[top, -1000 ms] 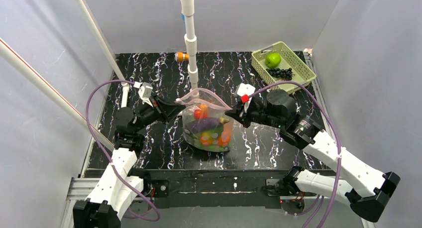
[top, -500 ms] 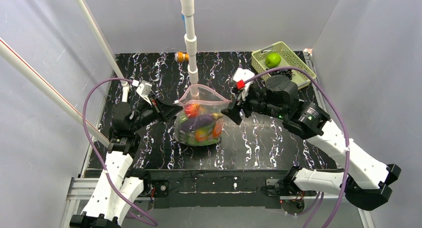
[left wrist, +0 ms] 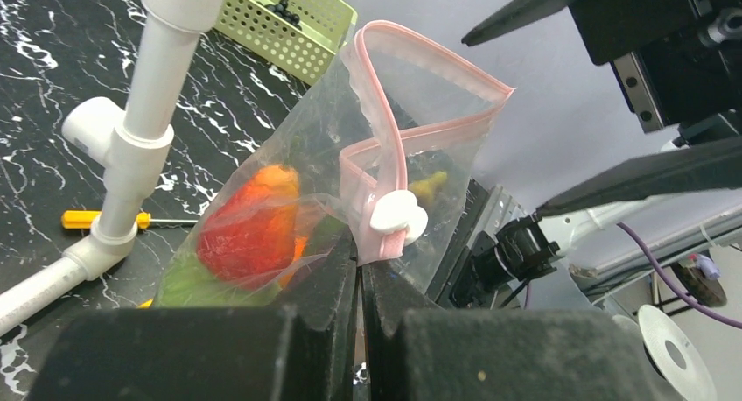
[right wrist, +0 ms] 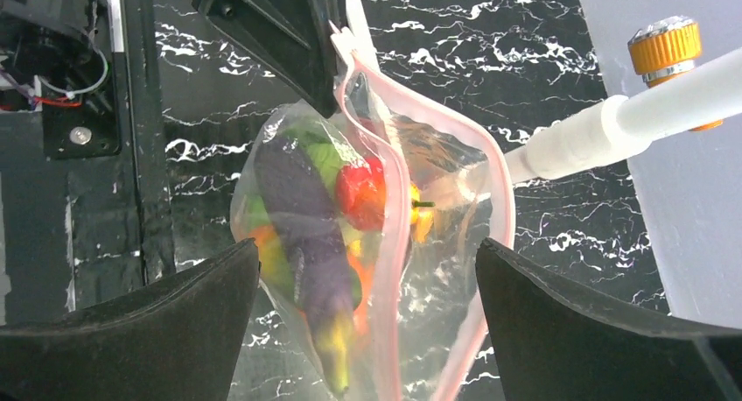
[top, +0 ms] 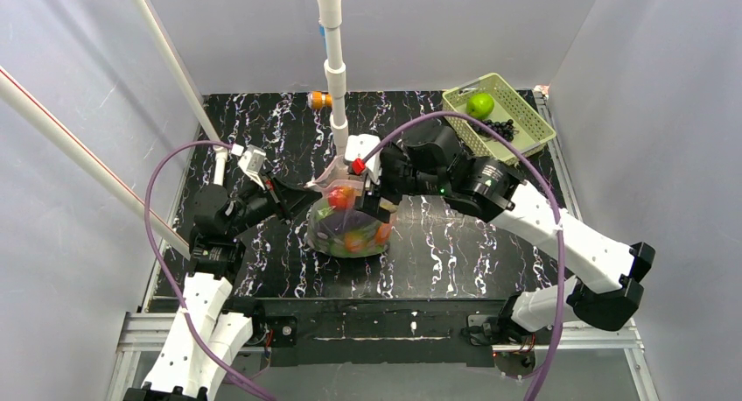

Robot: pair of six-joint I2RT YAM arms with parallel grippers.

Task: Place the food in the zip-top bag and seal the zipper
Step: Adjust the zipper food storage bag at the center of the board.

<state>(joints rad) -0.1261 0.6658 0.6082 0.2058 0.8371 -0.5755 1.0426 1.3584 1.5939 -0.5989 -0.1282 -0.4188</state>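
- Two grippers work at the zip-top bag (top: 350, 235), which stands near the middle of the surface (top: 455, 252).
- Left gripper (top: 296, 193): jaws pressed together on the bag's corner at its 9 o'clock side, just below the white slider (left wrist: 398, 217).
- Right gripper (top: 374, 201): jaws spread wide, over the bag from its 2 o'clock side. In the right wrist view one finger shows on either side of the bag; contact with the plastic cannot be told.
- Zipper (left wrist: 442, 58): the two pink strips lie apart along most of the mouth, so the mouth is unsealed.
- Food inside the bag: purple eggplant (right wrist: 297, 208), small red fruit (right wrist: 359, 191), orange-red piece (left wrist: 254, 230) and green pieces (right wrist: 325, 154), pressed against the clear wall.
- Mesh basket (top: 528, 114): at 1 o'clock of the bag, in the far right corner of the surface, holding a green apple (top: 479, 104) and dark grapes (top: 499, 128).
- White pipe post (top: 332, 68): upright at 12 o'clock of the bag, just behind it.
- Yellow-handled screwdriver (left wrist: 87, 219): flat on the surface beside the post base.
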